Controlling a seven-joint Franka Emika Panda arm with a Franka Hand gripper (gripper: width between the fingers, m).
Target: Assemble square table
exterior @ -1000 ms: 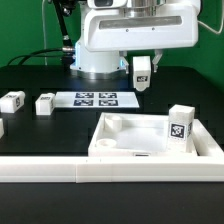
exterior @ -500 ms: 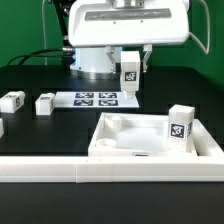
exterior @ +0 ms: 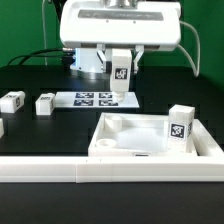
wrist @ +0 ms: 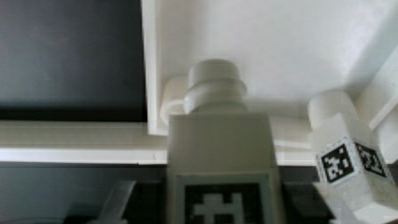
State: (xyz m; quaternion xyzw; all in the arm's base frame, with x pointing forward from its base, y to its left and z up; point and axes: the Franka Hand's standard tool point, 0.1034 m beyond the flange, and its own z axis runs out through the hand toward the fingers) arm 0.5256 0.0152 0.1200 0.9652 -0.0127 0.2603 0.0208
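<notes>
My gripper [exterior: 120, 68] hangs above the marker board [exterior: 84, 99] and is shut on a small white table leg [exterior: 120, 75] whose tag faces the camera. In the wrist view that leg [wrist: 219, 125] stands straight out between the jaws, peg end away from me, with its tag [wrist: 222, 205] near the jaws. The square table top [exterior: 118, 147], a white slab with a raised rim and corner sockets, lies at the exterior view's right. A second tagged leg [exterior: 180, 126] stands on its near right corner and also shows in the wrist view [wrist: 343, 140].
Two loose legs [exterior: 12, 101] [exterior: 46, 103] lie at the exterior view's left, and part of another white piece [exterior: 2, 127] shows at the left edge. A long white rail [exterior: 80, 172] runs along the front. The arm's white base [exterior: 88, 60] stands behind the marker board.
The gripper has carried the leg toward the exterior view's left and turned it, so its tag now faces the camera squarely. Everything on the table stayed where it was.
</notes>
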